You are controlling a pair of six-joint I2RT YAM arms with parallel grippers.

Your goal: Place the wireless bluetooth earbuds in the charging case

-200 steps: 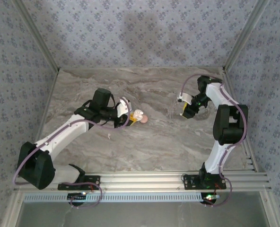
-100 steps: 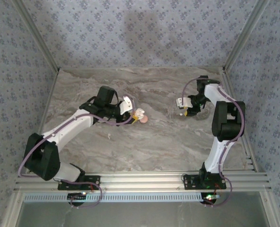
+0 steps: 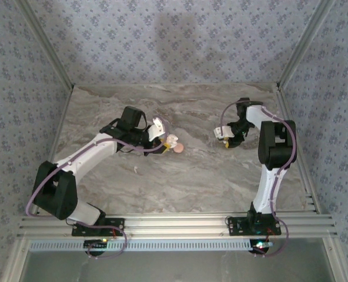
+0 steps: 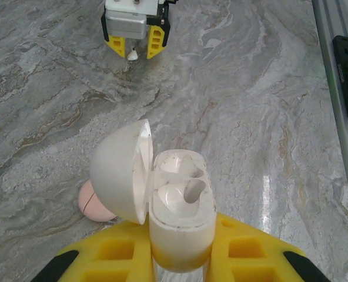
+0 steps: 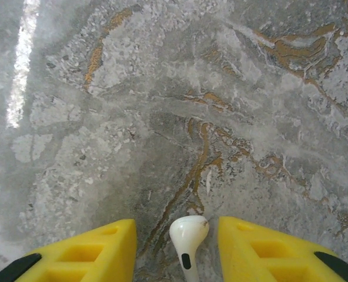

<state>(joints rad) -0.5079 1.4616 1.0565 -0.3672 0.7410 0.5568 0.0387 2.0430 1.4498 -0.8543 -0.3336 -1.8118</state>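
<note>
The left fingers (image 4: pixel 118 258) pinched the open charging case (image 4: pixel 180 226), both slots empty; the right fingers (image 5: pixel 86 249), spread, straddled an earbud (image 5: pixel 187 235) on the bench (image 5: pixel 162 88).

Left arm stretched from near-left corner toward table (image 3: pixel 191 176) centre; left gripper (image 3: pixel 164 141) clamped on charging case (image 4: pixel 181 232). Right arm folded by right edge; right gripper (image 5: pixel 175 228) low, jaws apparently parted.

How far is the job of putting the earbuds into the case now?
Done: the charging case stands open in the left pincer, no earbud seated yet. In hand: the right pincer straddles an earbud, not gripping. Left: lift and insert it, then the other.
</note>
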